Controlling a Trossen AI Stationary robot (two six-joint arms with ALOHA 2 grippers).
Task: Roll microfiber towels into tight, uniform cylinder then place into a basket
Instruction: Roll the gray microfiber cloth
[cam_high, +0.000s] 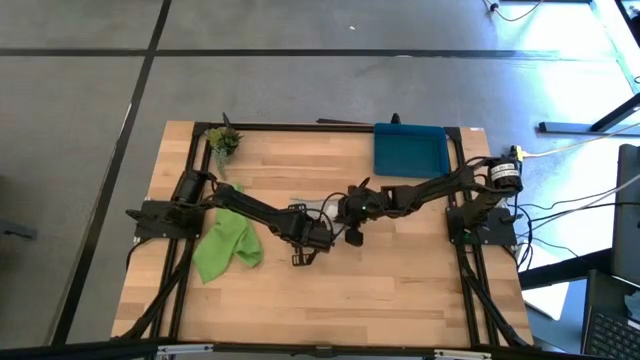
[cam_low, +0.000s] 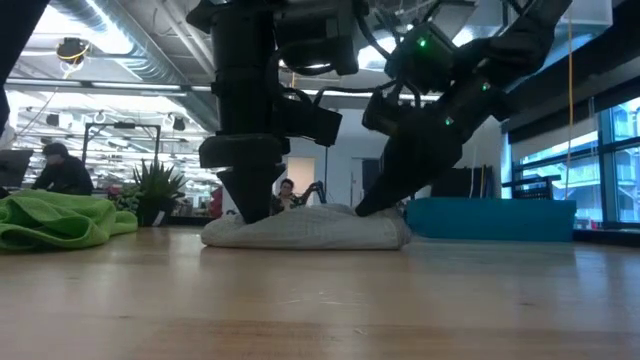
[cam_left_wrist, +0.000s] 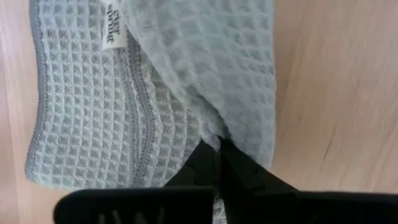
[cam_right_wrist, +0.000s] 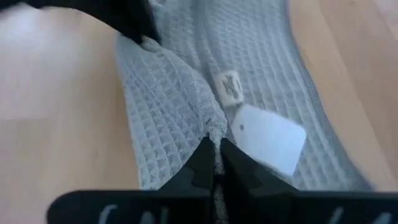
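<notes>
Both grippers are down on the grey towel (cam_low: 310, 228) at mid-table: the left gripper (cam_left_wrist: 219, 149) has its fingers pinched on a folded edge near the tag, the right gripper (cam_right_wrist: 214, 149) is clamped on a raised ridge of the same cloth. To roll well, I judge the two pinches should move together at the same height, keeping the fold taut so the cylinder stays even. Green towel (cam_high: 226, 245) lies crumpled at the left, well apart from the basket (cam_high: 408, 150) at the far right
</notes>
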